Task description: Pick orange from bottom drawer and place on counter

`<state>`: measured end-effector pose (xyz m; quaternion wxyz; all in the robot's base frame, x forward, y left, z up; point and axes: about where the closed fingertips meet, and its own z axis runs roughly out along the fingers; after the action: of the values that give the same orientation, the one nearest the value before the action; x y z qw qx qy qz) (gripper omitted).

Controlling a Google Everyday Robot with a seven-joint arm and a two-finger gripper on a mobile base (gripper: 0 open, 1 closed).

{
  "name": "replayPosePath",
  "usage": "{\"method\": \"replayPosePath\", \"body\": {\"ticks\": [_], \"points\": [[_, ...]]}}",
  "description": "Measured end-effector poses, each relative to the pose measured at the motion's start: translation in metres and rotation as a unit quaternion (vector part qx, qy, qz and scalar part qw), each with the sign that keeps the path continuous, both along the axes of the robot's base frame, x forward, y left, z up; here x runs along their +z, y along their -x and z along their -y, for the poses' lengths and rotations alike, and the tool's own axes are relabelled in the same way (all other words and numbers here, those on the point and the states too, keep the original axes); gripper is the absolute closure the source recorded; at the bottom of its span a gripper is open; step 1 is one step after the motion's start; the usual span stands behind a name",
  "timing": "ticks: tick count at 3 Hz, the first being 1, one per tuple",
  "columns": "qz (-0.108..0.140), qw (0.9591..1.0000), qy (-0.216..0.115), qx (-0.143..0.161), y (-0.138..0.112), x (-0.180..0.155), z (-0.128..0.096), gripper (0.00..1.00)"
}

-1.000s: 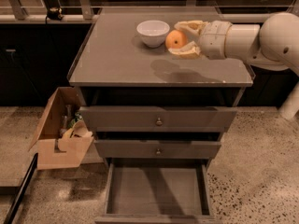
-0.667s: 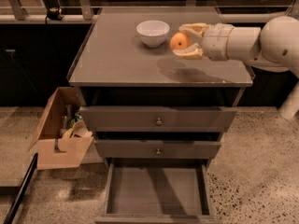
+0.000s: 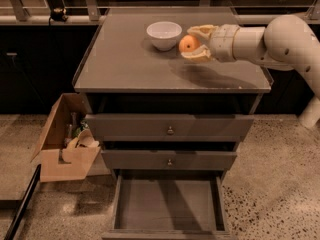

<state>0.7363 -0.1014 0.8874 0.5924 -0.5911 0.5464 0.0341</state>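
Now we hold the orange [image 3: 188, 43] clenched in our gripper [image 3: 192, 44] above the middle of the counter [image 3: 125, 64], beside the white bowl [image 3: 164, 34]; next we must lower gently and release.

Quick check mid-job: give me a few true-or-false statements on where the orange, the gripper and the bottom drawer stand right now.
1. The gripper is closed on the orange over the counter. True.
2. The orange sits inside the white bowl. False: it is beside the bowl, held between the gripper's fingers.
3. The bottom drawer is pushed shut. False: it is pulled open, its floor showing.
4. A cardboard box stands on the floor beside the cabinet, on the picture's left. True.
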Motion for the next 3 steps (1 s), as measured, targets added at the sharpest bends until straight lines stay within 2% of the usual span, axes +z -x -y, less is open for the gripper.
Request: {"method": "replayPosePath", "body": {"ticks": [3], "points": [[0.000,1.0000,0.000,0.000,0.0000,0.0000,-0.0001,0.28]]}}
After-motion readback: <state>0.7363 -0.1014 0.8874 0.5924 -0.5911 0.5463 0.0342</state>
